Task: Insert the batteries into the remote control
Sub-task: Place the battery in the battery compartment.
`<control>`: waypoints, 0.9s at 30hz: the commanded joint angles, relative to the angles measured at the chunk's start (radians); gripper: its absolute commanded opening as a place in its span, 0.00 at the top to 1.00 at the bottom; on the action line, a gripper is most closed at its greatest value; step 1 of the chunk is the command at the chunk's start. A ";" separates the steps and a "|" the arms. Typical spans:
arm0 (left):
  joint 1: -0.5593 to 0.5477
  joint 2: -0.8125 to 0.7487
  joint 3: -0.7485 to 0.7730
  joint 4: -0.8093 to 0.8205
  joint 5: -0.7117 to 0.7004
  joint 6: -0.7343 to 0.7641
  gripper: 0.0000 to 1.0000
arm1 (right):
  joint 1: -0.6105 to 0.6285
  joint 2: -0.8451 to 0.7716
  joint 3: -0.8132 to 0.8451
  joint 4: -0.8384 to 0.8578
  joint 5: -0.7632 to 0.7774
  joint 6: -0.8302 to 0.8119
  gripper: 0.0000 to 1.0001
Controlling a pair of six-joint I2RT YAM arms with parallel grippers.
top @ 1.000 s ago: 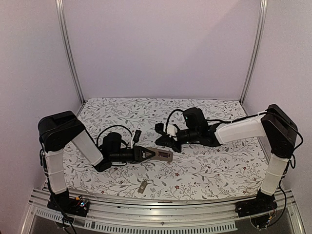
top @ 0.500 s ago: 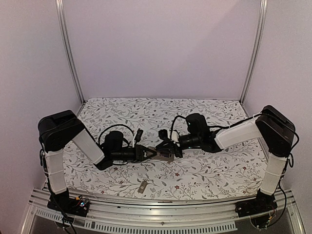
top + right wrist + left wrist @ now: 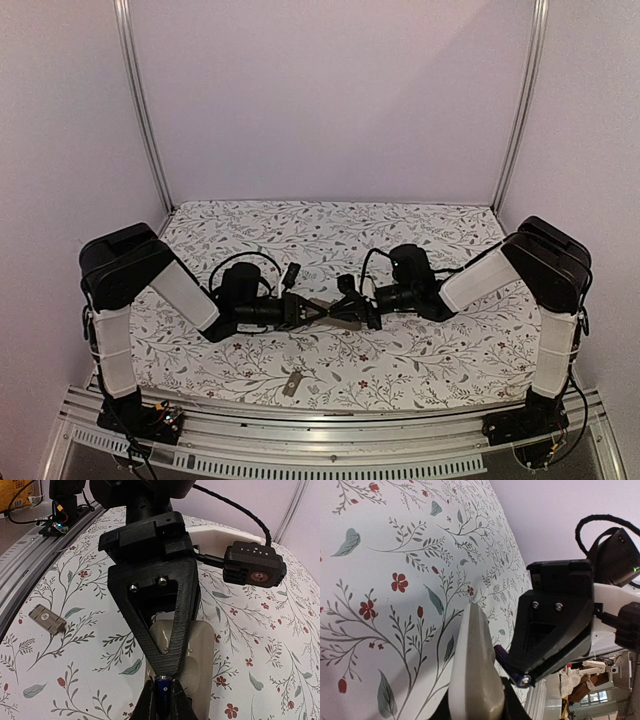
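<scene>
My left gripper [image 3: 306, 311] is shut on the remote control [image 3: 326, 312] and holds it above the table. In the left wrist view the remote [image 3: 472, 670] shows edge-on between the fingers. My right gripper [image 3: 349, 307] is shut on a dark blue battery [image 3: 162, 692], tip to tip with the left gripper. The battery's metal end sits against the tip of the left finger [image 3: 159, 610], over the remote's grey-tan underside [image 3: 197, 652]. The battery [image 3: 512, 667] also shows beside the remote in the left wrist view. The other battery is not in view.
The small grey-tan cover piece [image 3: 292, 383] lies on the flowered cloth near the front edge, and also shows in the right wrist view [image 3: 47, 618]. The aluminium rail [image 3: 330, 432] runs along the near edge. Both arms meet at mid-table.
My right gripper has moved down with the battery until it meets the remote. My left gripper has shifted slightly right and back with the remote.
</scene>
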 commanded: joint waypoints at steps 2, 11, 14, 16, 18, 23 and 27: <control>0.001 0.048 -0.007 -0.128 -0.006 0.021 1.00 | -0.023 0.056 -0.006 0.108 -0.037 0.018 1.00; 0.003 0.060 0.005 -0.134 0.002 0.022 1.00 | -0.056 0.091 -0.046 0.185 -0.042 0.041 1.00; 0.004 0.065 0.011 -0.136 0.007 0.024 1.00 | -0.058 0.095 -0.060 0.196 -0.041 0.052 1.00; 0.007 0.070 0.019 -0.144 0.013 0.026 1.00 | -0.062 0.100 -0.065 0.213 -0.045 0.057 1.00; 0.010 0.073 0.023 -0.151 0.021 0.030 1.00 | -0.068 0.114 -0.070 0.237 -0.055 0.076 1.00; 0.015 0.078 0.026 -0.157 0.027 0.027 1.00 | -0.072 0.113 -0.094 0.248 -0.020 0.096 0.94; 0.017 0.077 0.025 -0.160 0.028 0.027 1.00 | -0.071 0.105 -0.107 0.251 -0.003 0.099 0.90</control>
